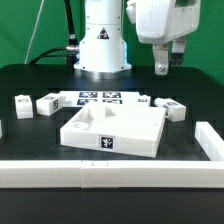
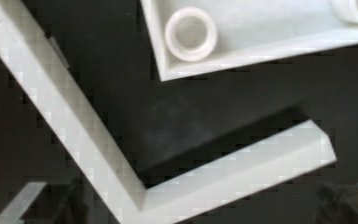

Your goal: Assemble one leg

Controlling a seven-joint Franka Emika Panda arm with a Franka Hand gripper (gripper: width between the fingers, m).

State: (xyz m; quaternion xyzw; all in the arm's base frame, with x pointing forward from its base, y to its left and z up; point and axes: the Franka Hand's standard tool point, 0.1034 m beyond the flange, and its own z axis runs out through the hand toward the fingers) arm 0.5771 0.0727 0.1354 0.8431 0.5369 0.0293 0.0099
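Observation:
Small white legs with tags lie on the black table behind the square part: two at the exterior view's left (image 1: 22, 102) (image 1: 48, 103) and two at its right (image 1: 145, 101) (image 1: 172, 109). The large white square part (image 1: 110, 128) sits in the middle. My gripper (image 1: 164, 66) hangs high up near the white rail's right-hand corner, open and empty. In the wrist view my gripper (image 2: 190, 210) shows only faint fingers at the frame's corners. A corner hole (image 2: 190, 35) of the square part is visible there. No leg shows in the wrist view.
A white L-shaped rail (image 1: 100, 172) runs along the table's front and up the exterior view's right side; its corner fills the wrist view (image 2: 105, 130). The marker board (image 1: 100, 98) lies in front of the robot base (image 1: 104, 45).

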